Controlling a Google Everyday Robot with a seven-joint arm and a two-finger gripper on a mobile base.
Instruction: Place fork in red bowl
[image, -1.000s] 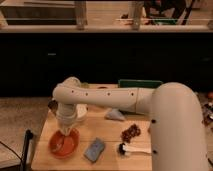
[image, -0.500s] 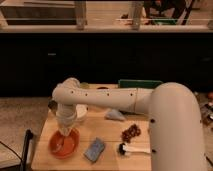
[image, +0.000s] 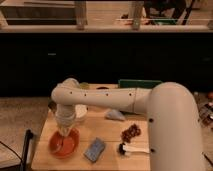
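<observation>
The red bowl (image: 64, 145) sits at the front left of the wooden table (image: 110, 135). My gripper (image: 64, 134) hangs straight down from the white arm, right over the bowl's inside. A thin pale streak in the bowl below the gripper may be the fork (image: 61, 146), but I cannot make it out for sure.
A grey-blue sponge (image: 95, 149) lies right of the bowl. A white-handled brush with a black head (image: 131, 149) lies at the front right. A dark reddish cluster (image: 131, 132), a pale blue-grey object (image: 115, 115), a white bowl (image: 80, 111) and a green tray (image: 137, 83) stand behind.
</observation>
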